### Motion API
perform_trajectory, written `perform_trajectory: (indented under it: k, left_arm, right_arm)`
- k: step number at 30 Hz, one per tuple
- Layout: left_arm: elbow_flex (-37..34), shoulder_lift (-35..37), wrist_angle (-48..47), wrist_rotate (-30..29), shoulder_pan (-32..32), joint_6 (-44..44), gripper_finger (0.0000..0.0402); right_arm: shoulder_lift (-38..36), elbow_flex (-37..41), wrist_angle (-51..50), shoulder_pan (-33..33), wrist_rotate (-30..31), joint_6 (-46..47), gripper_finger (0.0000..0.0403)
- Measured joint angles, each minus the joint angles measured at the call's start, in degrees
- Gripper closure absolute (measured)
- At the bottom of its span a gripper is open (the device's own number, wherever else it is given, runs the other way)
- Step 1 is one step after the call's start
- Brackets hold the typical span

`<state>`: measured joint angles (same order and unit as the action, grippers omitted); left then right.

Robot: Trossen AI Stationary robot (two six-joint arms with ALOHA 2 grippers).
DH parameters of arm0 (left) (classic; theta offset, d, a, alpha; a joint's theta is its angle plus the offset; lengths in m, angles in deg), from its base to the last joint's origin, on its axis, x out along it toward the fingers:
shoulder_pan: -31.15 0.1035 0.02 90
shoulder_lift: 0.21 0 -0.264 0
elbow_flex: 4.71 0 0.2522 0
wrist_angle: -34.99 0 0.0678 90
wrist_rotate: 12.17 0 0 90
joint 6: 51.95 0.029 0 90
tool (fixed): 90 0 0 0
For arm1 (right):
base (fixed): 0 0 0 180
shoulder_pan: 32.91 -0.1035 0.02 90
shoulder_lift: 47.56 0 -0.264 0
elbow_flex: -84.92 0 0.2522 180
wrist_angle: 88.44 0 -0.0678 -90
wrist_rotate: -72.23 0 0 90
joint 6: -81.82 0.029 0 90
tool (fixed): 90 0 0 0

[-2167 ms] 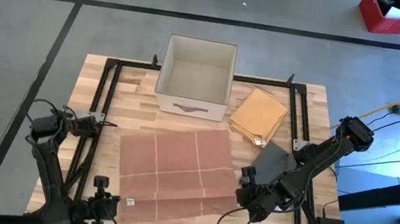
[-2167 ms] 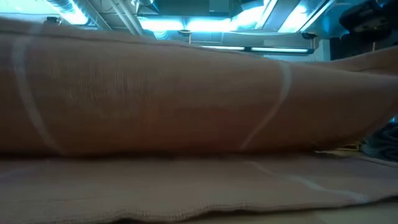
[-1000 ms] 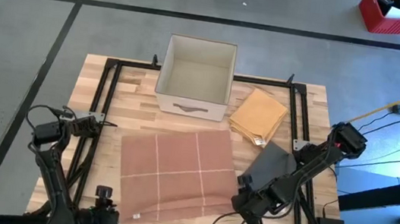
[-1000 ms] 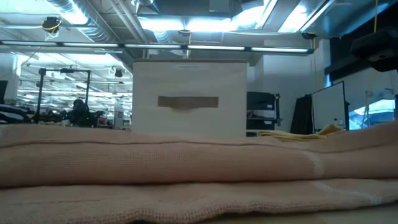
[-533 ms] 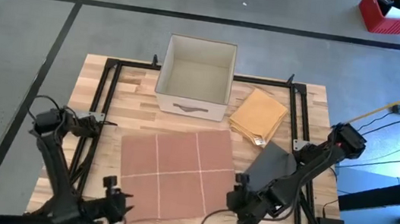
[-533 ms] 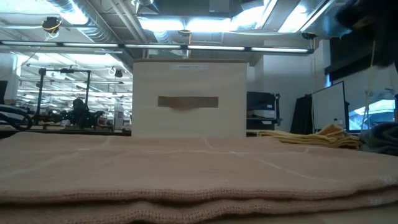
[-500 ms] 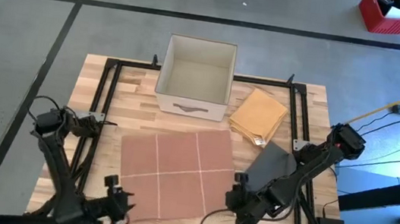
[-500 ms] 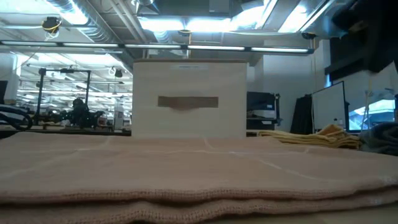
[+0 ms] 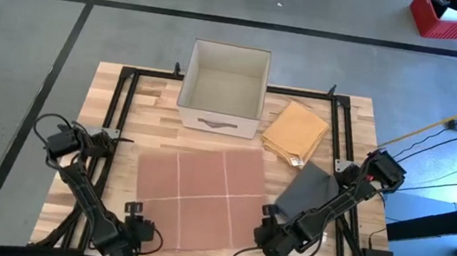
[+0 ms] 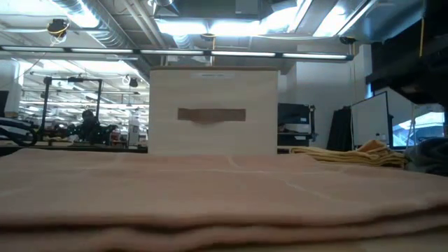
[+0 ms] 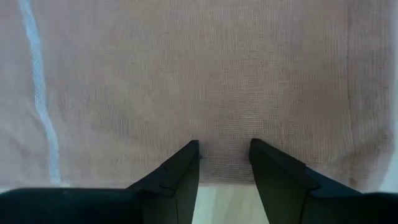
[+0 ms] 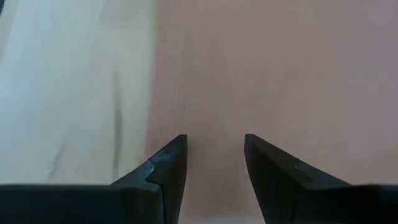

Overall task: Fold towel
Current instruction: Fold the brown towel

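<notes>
Your towel point(image 9: 200, 196) lies flat at the lower centre of the surface point(image 9: 152, 112), its longer side running left to right. Your left pincer point(image 9: 139, 227) sits at its lower-left corner, your right pincer point(image 9: 266, 238) at its lower-right; both are spread and hold nothing, their tips already over the cloth. Each arm is equally near its own corner, so the fold probably travels up-frame, toward the box point(image 9: 224, 88).

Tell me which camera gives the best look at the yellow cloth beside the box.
The high view: the yellow cloth shows whole from above, right of the box. The low view catches only its edge behind the pink towel. Neither wrist view shows it.
</notes>
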<state>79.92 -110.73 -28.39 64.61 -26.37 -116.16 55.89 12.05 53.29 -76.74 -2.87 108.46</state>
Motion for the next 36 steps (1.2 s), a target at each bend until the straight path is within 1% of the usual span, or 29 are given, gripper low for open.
perform_trajectory:
  k: [2, 4, 8, 12, 14, 16, 19, 21, 23, 25, 28, 31, 33, 36]
  left_arm:
    - [-0.3, 0.2, -2.5, 3.7, -0.4, -0.7, 0.0266]
    - [-0.4, 0.3, -4.9, 5.6, -0.9, -1.1, 0.0266]
    - [0.6, 1.3, -8.2, 7.5, -1.4, -1.5, 0.0266]
    - [4.7, 4.9, -9.9, 7.7, -0.9, -2.5, 0.0266]
    - [5.8, 7.1, -10.2, 6.3, -0.4, -3.3, 0.0266]
    - [6.6, 9.9, -10.0, 3.5, 0.1, -4.4, 0.0266]
    - [6.4, 14.1, -10.5, -5.3, 0.5, -4.8, 0.0263]
    - [6.4, 15.8, -11.7, -9.1, 0.9, -4.8, 0.0252]
    - [6.4, 17.0, -13.9, -10.5, 1.6, -4.6, 0.0235]
    - [6.4, 16.9, -16.6, -10.4, 2.7, -4.6, 0.0213]
    - [4.9, 16.7, -18.4, -9.0, 4.8, -2.4, 0.0176]
    - [1.6, 16.6, -18.2, -7.0, 6.5, 1.8, 0.0149]
    - [-1.0, 16.7, -18.2, -4.1, 7.7, 3.3, 0.0140]
    - [-6.0, 16.7, -16.9, 1.1, 9.8, 5.7, 0.0139]
  right_arm:
    - [0.2, 0.0, -1.3, 0.0, -3.9, 1.0, 0.0239]
    - [0.3, 0.0, -2.3, 0.0, -5.3, 2.2, 0.0239]
    - [0.2, -1.9, -3.5, 0.5, -7.3, 3.3, 0.0239]
    - [-1.5, -7.9, -8.9, 1.8, -9.4, 3.1, 0.0239]
    - [-2.4, -10.7, -12.3, 2.6, -9.7, 2.9, 0.0239]
    - [-3.3, -13.2, -14.3, 4.0, -8.6, 0.8, 0.0239]
    - [-3.8, -15.7, -14.9, 7.0, -3.8, -3.1, 0.0239]
    - [-3.7, -16.0, -15.0, 9.5, -2.6, -5.4, 0.0239]
    - [-3.3, -15.4, -14.3, 12.4, -3.3, -7.0, 0.0239]
    - [-3.2, -13.8, -14.5, 15.6, -4.6, -7.6, 0.0235]
    - [-3.2, -11.0, -14.4, 19.9, -6.1, -8.5, 0.0213]
    - [-3.2, -8.6, -14.3, 23.6, -7.2, -8.5, 0.0177]
    - [-3.2, -7.2, -12.8, 25.4, -9.5, -8.4, 0.0151]
    - [-3.2, -5.6, -11.0, 27.2, -12.9, -8.8, 0.0122]
